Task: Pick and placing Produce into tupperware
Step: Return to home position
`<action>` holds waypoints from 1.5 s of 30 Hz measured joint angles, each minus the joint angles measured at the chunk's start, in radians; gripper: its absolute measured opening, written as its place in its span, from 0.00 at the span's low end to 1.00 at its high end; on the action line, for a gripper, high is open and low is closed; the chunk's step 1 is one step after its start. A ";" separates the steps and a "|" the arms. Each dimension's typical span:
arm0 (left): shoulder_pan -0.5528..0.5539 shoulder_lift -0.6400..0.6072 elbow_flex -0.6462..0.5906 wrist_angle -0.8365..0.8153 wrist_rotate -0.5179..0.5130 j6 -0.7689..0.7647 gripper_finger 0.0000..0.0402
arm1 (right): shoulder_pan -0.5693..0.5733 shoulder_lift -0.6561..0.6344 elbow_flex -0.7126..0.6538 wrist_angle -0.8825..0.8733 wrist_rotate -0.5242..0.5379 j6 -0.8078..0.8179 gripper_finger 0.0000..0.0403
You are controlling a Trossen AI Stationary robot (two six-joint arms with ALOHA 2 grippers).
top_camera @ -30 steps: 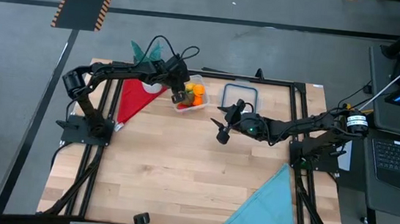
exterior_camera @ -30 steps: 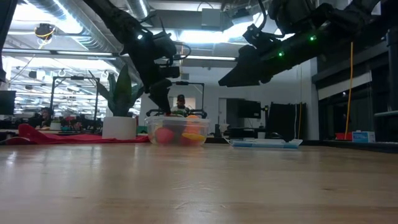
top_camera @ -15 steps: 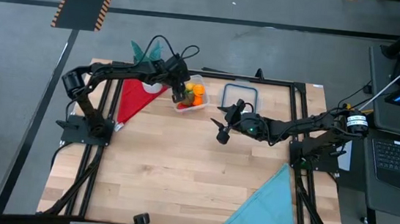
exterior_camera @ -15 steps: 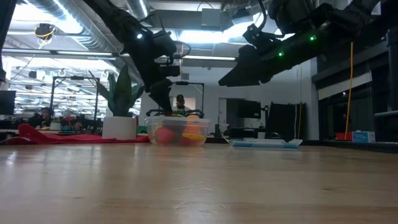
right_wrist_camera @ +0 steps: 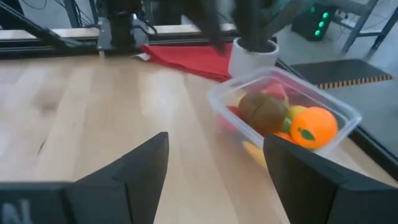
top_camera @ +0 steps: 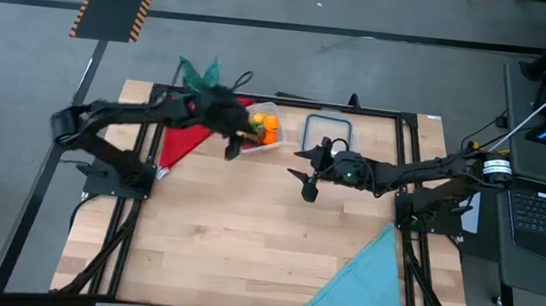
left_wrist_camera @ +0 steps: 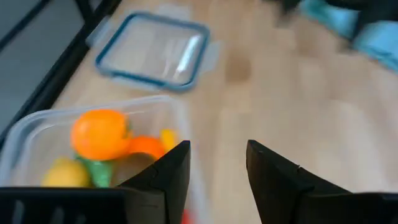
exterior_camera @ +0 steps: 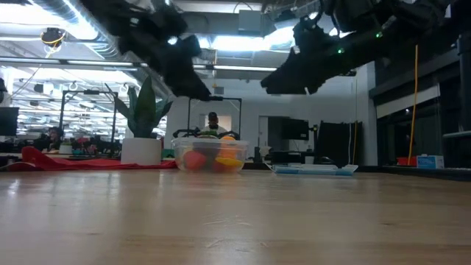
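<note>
Left gripper (top_camera: 232, 149) now stands withdrawn from the clear squarish plastic tupperware (right_wrist_camera: 217, 102): homing step in hand.
Both it and the right gripper (top_camera: 308, 182) are spread and empty; small coloured toy produce (top_camera: 270, 126) lies inside; the next move likely calls for full retraction.

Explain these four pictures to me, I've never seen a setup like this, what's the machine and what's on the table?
It is a robot with two dark arms at a wooden table. One picture looks straight down, one looks level across the tabletop, and two come from cameras on the arms' wrists. The left gripper hangs near the clear container, which holds toy produce such as an orange and a kiwi. The right gripper hovers over bare wood not far from the lid. Both are open and hold nothing. A red cloth and a blue cloth lie there too.
</note>
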 joint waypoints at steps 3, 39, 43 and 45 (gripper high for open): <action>-0.056 -0.142 -0.137 0.111 -0.010 -0.039 0.37 | 0.000 -0.041 0.000 -0.022 0.000 0.002 0.65; -0.180 -1.410 -0.793 0.078 -0.057 -0.078 0.28 | 0.000 -0.805 -0.357 -0.097 -0.121 -0.119 0.65; -0.180 -1.410 -0.862 0.198 -0.058 -0.083 0.26 | 0.000 -0.886 -0.421 -0.082 -0.121 -0.108 0.65; -0.180 -1.410 -0.896 0.260 -0.058 -0.091 0.25 | 0.000 -0.912 -0.448 -0.070 -0.120 -0.101 0.65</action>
